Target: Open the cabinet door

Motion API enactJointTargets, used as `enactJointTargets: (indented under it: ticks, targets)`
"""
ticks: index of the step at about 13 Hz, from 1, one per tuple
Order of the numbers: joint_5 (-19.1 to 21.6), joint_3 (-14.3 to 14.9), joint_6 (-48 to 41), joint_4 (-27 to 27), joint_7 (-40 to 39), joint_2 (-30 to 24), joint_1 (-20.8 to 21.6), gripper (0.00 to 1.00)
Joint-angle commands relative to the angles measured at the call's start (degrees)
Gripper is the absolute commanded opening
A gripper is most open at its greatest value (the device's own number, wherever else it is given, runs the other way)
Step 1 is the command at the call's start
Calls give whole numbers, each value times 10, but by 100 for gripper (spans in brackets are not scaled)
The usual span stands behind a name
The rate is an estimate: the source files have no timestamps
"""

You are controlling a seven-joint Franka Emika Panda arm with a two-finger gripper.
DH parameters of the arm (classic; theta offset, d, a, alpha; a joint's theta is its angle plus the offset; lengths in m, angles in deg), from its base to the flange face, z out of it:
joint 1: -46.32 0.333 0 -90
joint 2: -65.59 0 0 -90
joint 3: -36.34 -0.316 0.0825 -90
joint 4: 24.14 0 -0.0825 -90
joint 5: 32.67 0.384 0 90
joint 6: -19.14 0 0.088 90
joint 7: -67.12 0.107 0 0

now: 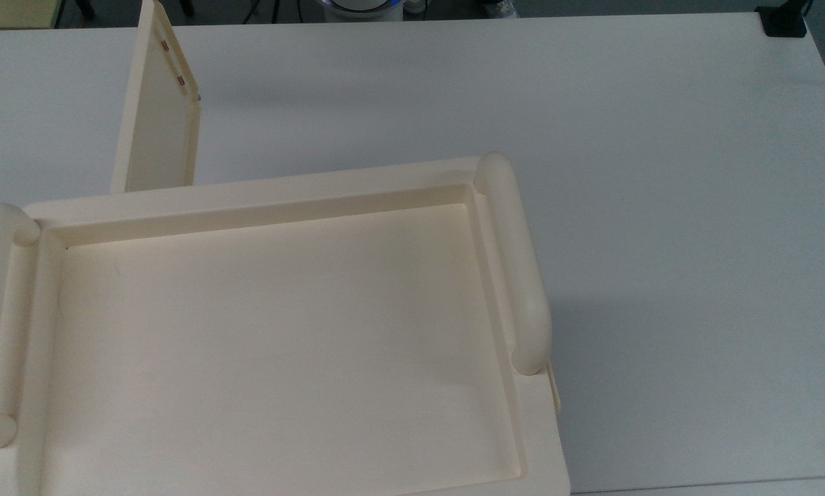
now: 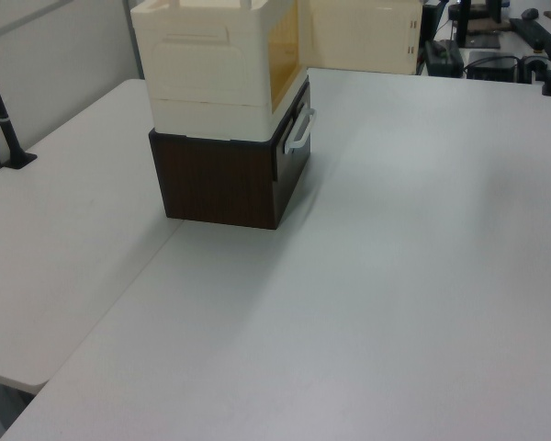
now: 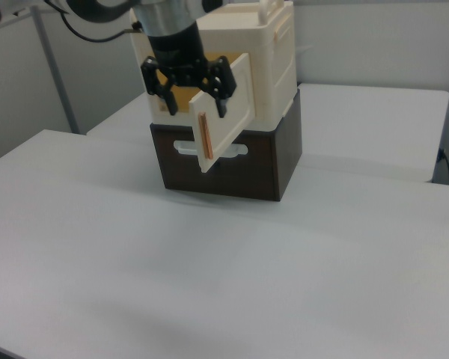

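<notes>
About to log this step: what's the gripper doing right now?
Gripper: fingers open, spread on either side of the cabinet door edge, holding nothing.
</notes>
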Motion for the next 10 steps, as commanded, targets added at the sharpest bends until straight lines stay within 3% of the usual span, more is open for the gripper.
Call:
enactJointTargets:
  ticks: [1,3,6,10]
  targets:
    - [0,5,-62,3,94,-21,52,100]
    - [0,7,-89,0,123,-25,84,100]
    - [-1,41,-86,-21,180,-22,174,100]
    - [-4,36,-29,-36,227,1,187,100]
